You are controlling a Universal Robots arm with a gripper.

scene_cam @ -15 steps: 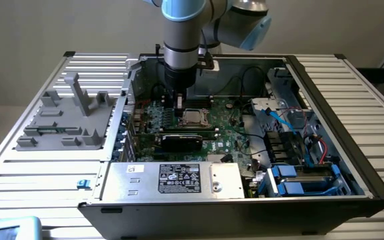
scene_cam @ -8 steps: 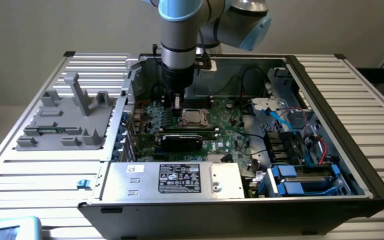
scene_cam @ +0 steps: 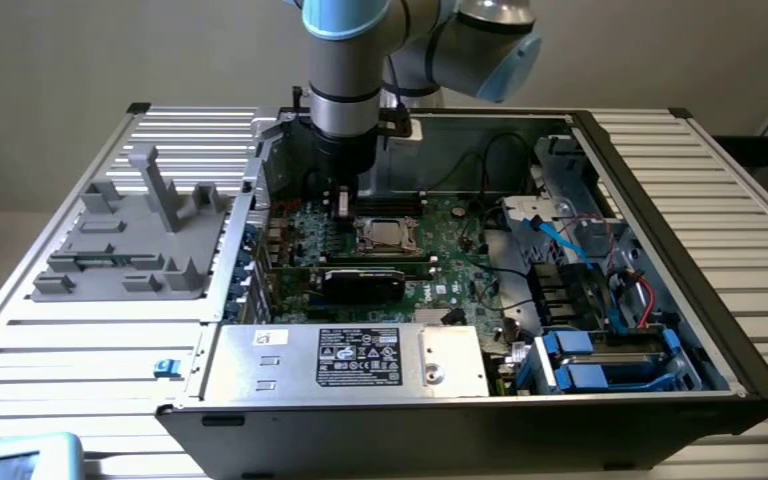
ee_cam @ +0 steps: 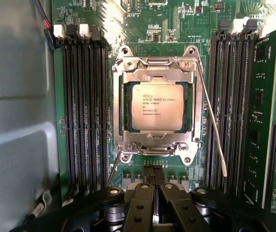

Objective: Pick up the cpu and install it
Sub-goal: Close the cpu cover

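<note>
cpu (ee_cam: 157, 106) | lying flat inside metal socket frame (ee_cam: 156, 72) on motherboard (ee_cam: 176, 29), between memory slots (ee_cam: 82, 111) | gripper (ee_cam: 152, 173) closed, empty, near socket, clear of chip | judged light, rigid, smooth-topped, delicate underneath; best taken by opposite edges

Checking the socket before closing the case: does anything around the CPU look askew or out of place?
The cpu sits square in its socket frame. One thing stands out: the thin wire lever slants away from the frame over the memory slots, seemingly unlatched.
</note>
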